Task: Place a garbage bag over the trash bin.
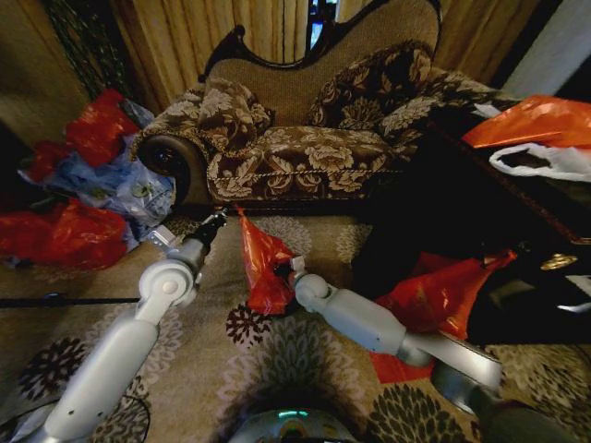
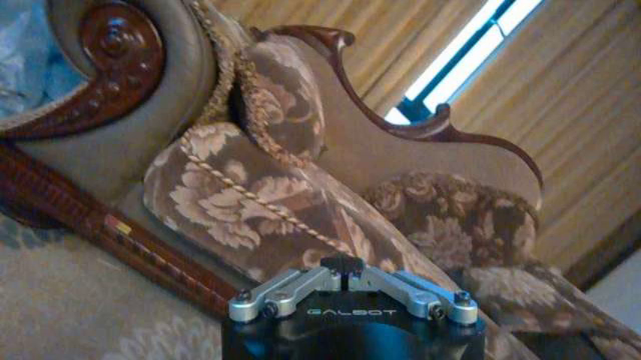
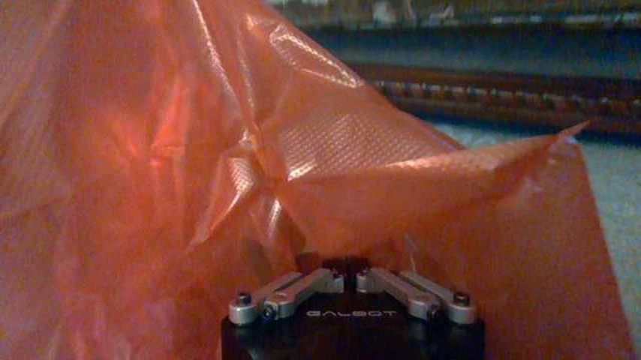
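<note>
One garbage bag point(image 1: 263, 268), red, hangs above the carpet point(image 1: 277, 351) near the sofa point(image 1: 305, 148) front. Right gripper point(image 3: 346, 276): fingers closed, pinching bag film. Left gripper point(image 2: 344, 271): fingers together, nothing held, just left of bag's top corner.
</note>
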Available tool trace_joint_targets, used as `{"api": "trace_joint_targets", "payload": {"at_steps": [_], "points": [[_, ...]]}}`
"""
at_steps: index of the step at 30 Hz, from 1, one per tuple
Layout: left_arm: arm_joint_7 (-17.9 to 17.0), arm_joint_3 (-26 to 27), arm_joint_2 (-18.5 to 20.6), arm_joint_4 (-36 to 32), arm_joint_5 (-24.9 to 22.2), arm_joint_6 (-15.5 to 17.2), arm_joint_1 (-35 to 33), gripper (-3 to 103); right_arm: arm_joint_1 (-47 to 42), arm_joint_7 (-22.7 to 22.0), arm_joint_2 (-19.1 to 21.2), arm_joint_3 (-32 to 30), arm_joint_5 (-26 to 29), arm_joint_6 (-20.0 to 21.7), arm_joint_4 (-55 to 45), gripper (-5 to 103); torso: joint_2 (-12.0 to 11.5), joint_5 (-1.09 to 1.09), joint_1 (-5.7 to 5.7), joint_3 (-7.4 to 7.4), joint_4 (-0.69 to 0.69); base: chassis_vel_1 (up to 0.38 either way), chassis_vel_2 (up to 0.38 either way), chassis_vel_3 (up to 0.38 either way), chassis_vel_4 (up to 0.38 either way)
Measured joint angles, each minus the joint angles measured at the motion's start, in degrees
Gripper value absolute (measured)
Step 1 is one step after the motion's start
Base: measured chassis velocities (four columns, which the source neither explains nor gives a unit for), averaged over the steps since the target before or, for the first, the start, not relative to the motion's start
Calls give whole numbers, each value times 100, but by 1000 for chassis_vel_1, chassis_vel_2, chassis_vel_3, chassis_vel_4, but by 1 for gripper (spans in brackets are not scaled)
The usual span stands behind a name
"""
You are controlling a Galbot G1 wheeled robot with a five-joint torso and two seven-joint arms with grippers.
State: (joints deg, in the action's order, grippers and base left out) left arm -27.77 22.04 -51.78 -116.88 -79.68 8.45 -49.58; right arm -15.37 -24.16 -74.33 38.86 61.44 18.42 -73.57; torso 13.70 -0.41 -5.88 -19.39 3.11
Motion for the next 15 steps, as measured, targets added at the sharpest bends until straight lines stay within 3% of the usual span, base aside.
{"api": "trace_joint_targets", "payload": {"at_steps": [8, 15], "points": [[-325, -383, -311, 665, 189, -76, 541, 0, 255, -25, -390, 25, 694, 773, 592, 0, 0, 0, 0, 0, 2, 0, 0, 0, 0], [-617, -603, -438, 908, 395, 27, 622, 0, 248, 44, -903, -195, 606, 937, 1514, 0, 0, -1, 0, 0, 0, 0, 0, 0, 0]]}}
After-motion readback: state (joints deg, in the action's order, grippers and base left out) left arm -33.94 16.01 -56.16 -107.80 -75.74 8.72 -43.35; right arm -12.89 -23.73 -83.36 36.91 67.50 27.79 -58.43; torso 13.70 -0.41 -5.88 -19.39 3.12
